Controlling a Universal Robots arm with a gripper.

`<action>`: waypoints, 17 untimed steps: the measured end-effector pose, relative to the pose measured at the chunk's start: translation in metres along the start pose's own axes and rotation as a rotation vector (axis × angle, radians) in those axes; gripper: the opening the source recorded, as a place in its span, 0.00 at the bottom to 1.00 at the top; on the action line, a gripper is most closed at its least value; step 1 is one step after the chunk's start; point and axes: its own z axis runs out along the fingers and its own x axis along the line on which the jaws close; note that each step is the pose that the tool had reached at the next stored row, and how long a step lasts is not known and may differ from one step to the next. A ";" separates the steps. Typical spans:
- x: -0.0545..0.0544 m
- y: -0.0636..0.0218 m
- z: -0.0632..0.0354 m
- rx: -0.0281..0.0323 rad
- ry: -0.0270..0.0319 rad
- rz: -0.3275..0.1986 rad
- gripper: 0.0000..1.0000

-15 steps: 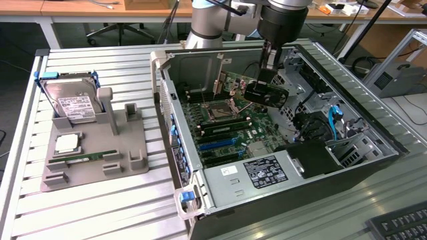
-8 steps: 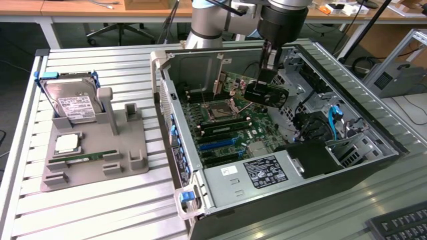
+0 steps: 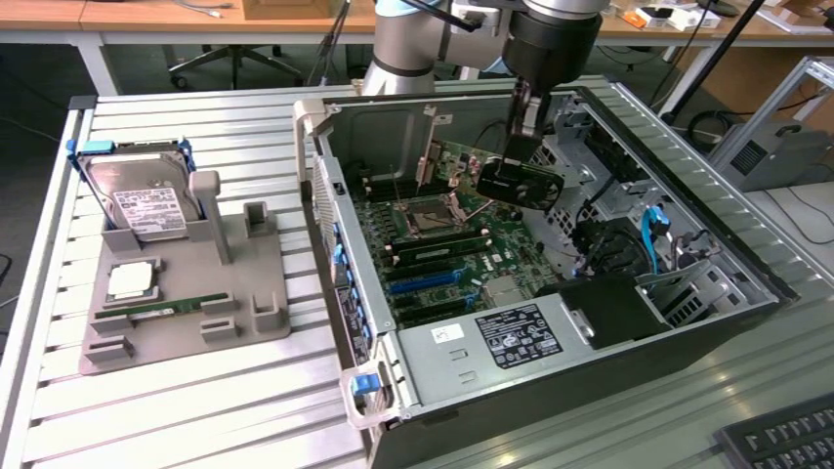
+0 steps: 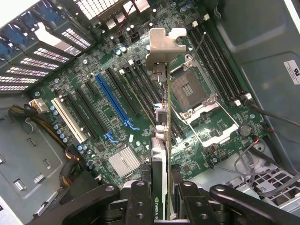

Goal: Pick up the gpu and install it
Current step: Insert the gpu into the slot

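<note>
My gripper (image 3: 524, 137) reaches down into the open computer case (image 3: 352, 293) and is shut on the gpu (image 3: 519, 184), a black card hanging over the green motherboard (image 3: 502, 259). In the wrist view the gpu (image 4: 161, 140) appears edge-on between my two black fingers (image 4: 139, 199), with its silver bracket (image 4: 164, 44) at the far end. The card hovers above the board near the CPU socket (image 4: 190, 89), apart from the black slots and the blue slot (image 4: 112, 101).
A grey fixture tray (image 3: 241, 293) at the exterior view's left carries a silver hard drive (image 3: 150, 200), a CPU chip (image 3: 133, 280) and a green memory stick (image 3: 170, 308). Case walls, drive cages and cables (image 3: 651, 234) surround the board. A keyboard (image 3: 782, 440) lies nearby.
</note>
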 end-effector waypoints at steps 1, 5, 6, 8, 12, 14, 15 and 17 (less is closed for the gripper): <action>0.000 0.0000 0.0000 0.0000 -0.0001 -0.001 0.27; 0.000 0.0000 0.0000 0.0001 -0.0003 -0.005 0.27; 0.000 0.0000 0.0000 0.0002 -0.0003 -0.007 0.27; 0.000 0.0000 0.0000 0.0003 -0.0002 -0.009 0.27; 0.000 0.0000 0.0001 0.0003 -0.0006 -0.015 0.27; 0.000 0.0000 0.0001 0.0003 -0.0009 -0.019 0.27; 0.000 0.0000 0.0001 0.0003 -0.0010 -0.020 0.27; 0.000 0.0000 0.0001 0.0003 -0.0011 -0.023 0.27</action>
